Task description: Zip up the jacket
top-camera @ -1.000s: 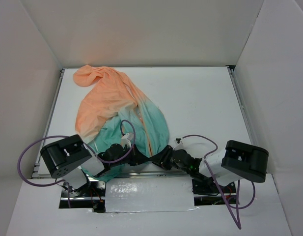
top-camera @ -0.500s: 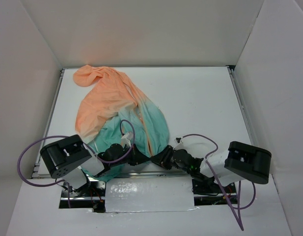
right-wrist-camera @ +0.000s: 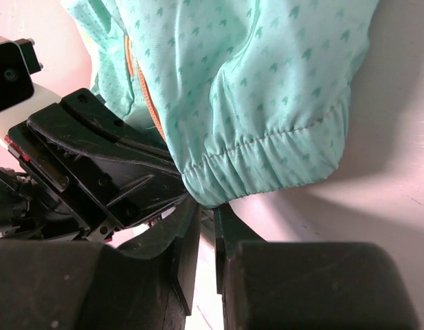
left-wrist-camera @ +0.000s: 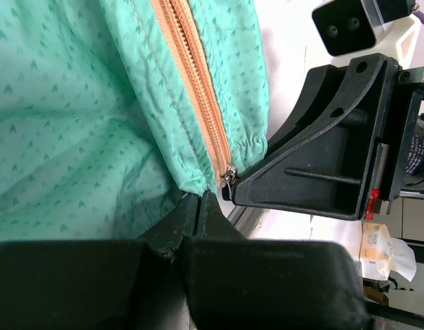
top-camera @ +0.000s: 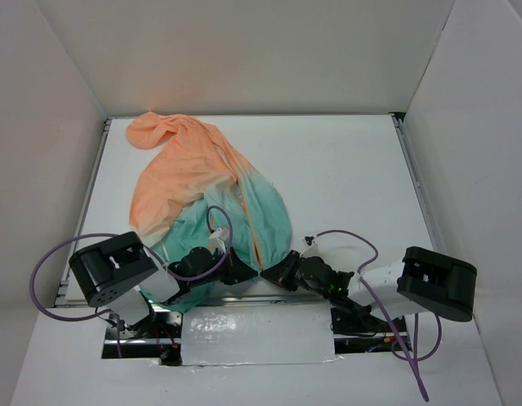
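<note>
Your left gripper [left-wrist-camera: 199, 201] is clenched shut on the teal hem of the jacket [top-camera: 201, 186], pinching it just beside the bottom end of the orange zipper [left-wrist-camera: 196, 96]. From those fingertips the jacket spreads away across the table [top-camera: 354, 169], teal near the gripper and peach-orange at its far end. Immediately right of the pinch sits the small metal zipper slider [left-wrist-camera: 229, 176]. Your right gripper [right-wrist-camera: 207, 210] faces the left one tip to tip, one finger almost touching the slider. Its jaws stand narrowly apart with the gathered hem at their tips. You cannot tell whether they have caught the fabric.
</note>
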Action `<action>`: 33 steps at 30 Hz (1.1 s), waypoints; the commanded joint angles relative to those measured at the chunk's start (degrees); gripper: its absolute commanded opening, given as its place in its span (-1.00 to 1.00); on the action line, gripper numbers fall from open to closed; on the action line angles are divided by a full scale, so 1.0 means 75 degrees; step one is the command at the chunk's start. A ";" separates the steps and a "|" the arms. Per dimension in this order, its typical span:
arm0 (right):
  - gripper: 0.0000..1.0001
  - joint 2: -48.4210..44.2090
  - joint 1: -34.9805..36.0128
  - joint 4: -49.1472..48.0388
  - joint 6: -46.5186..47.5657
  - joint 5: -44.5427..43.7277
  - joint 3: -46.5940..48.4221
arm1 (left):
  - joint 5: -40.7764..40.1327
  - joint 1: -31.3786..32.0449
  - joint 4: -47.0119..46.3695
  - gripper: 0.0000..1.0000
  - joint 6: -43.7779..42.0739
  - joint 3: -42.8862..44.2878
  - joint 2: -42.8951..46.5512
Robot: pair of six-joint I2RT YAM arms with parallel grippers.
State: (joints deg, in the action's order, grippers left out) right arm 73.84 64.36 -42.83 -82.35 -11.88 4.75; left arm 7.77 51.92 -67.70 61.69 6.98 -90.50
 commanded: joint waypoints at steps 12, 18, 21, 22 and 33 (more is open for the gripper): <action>-0.77 -0.0166 0.0044 0.1503 -0.0247 0.0095 0.0702 | 0.0124 0.0050 -0.0336 -1.00 -0.0186 0.0088 -0.0004; -0.54 -0.0166 0.0032 0.1328 -0.0364 0.0283 0.0643 | 0.0136 0.0038 -0.0395 -1.00 -0.0175 0.0065 -0.0016; -0.53 -0.0154 0.0044 0.1281 -0.0411 0.0330 0.0632 | 0.0124 0.0038 -0.0372 -1.00 -0.0186 0.0065 0.0008; -0.53 -0.0154 0.0032 0.1292 -0.0423 0.0330 0.0632 | 0.0113 0.0050 -0.0372 -1.00 -0.0186 0.0053 0.0008; -0.59 -0.0213 0.0044 0.1106 -0.0540 0.0131 0.0492 | 0.0159 0.0038 -0.0523 -1.00 -0.0163 0.0030 -0.0086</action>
State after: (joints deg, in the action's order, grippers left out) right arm 73.21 64.36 -33.36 -85.71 -9.26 8.27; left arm 7.81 51.92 -67.02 61.63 6.98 -90.54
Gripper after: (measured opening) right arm 0.207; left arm 0.053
